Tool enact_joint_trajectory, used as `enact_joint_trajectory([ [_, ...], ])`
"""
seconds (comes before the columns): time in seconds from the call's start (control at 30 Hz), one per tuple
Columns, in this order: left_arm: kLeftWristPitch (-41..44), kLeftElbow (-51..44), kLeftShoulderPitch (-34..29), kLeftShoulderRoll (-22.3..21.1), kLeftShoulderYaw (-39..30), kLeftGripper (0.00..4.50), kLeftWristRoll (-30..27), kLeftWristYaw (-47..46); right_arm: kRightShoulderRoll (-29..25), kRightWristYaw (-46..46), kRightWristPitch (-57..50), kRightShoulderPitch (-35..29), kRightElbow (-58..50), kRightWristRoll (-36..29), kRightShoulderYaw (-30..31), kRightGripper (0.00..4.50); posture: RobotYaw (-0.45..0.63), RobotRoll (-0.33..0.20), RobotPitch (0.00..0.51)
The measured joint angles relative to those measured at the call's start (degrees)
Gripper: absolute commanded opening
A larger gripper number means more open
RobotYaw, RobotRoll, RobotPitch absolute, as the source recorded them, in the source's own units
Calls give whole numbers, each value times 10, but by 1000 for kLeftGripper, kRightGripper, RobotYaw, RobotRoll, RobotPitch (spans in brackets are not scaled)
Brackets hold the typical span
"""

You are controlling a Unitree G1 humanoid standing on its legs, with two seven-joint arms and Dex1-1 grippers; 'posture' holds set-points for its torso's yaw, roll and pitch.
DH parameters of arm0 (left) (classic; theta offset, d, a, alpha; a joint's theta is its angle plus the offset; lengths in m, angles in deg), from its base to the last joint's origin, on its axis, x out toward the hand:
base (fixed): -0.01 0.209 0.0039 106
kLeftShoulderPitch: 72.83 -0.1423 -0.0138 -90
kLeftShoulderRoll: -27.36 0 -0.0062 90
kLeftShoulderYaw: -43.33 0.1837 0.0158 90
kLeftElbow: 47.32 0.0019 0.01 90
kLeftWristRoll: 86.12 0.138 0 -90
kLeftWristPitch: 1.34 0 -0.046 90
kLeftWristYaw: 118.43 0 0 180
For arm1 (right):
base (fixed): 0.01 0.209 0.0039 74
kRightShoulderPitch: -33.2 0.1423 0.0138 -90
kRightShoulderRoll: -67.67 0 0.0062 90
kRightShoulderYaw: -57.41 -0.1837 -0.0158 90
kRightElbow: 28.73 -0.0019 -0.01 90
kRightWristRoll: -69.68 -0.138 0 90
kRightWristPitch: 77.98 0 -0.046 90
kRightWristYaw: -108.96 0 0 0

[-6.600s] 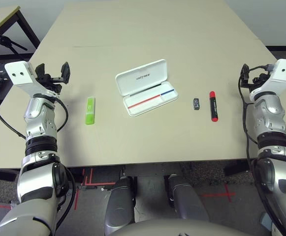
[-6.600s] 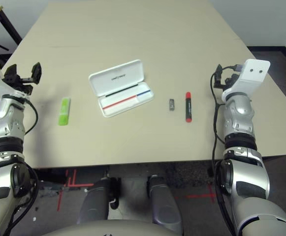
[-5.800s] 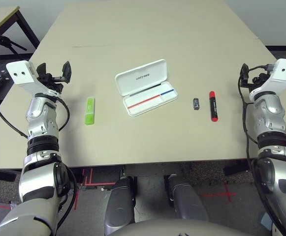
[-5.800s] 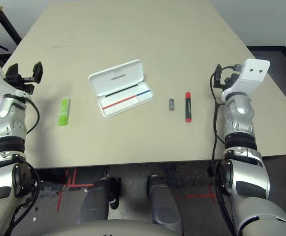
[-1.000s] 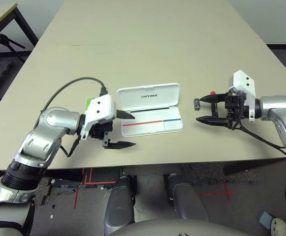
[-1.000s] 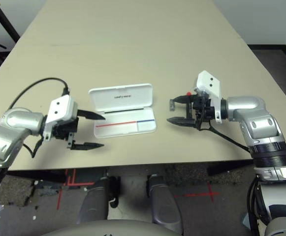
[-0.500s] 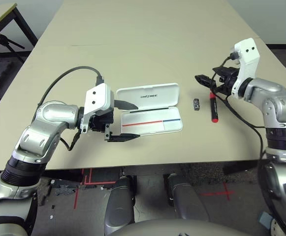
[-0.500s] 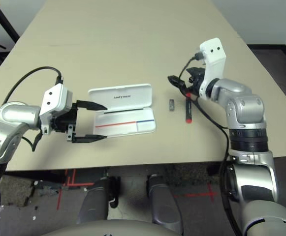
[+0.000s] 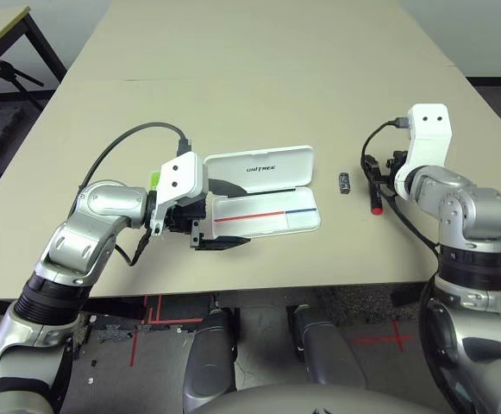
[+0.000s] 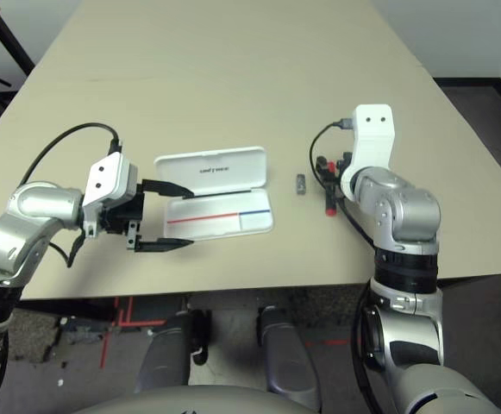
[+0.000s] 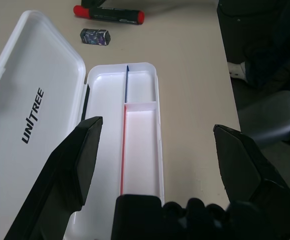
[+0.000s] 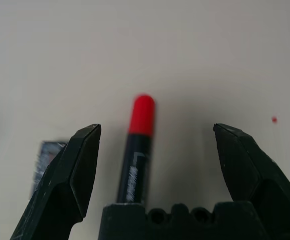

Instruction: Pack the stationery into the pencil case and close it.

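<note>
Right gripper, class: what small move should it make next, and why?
Probably lower the right gripper and close on the red marker. Its jaws stand open on either side of the marker, which lies on the table, and the pencil case is open.

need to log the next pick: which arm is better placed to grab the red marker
Right. The right gripper is open with the red marker lying between its fingers on the table. The left gripper is open too, but at the far end of the pencil case from the marker.

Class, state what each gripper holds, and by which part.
Nothing. The left gripper is open over the pencil case; the right gripper is open above the red marker.
</note>
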Motion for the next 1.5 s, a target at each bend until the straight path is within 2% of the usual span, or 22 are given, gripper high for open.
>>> enact_joint_trajectory([
  [0.33,-3,0,7,5,8,4482,4,-4,11,10,-23,-7,6,-3,-3,4500,-159,0,161],
  [0.43,-3,0,7,6,9,4500,5,-5,9,16,-28,-8,7,-3,-3,3884,-159,0,163],
  [0.73,-3,0,7,6,10,4500,7,-5,-1,28,-37,-13,6,-7,-8,543,-164,0,166],
  [1.0,-3,0,8,6,11,4500,8,-5,-53,52,-28,-3,11,-6,-14,491,-170,0,165],
  [1.07,-3,0,8,6,12,4500,8,-5,-97,92,-18,5,11,-15,10,491,-169,0,163],
  [1.3,-5,1,8,0,13,4500,10,-5,-312,346,105,30,6,-40,169,491,-155,0,161],
  [1.5,-6,2,8,-9,12,4500,13,-5,-411,511,250,35,6,-21,235,491,-140,0,159],
])
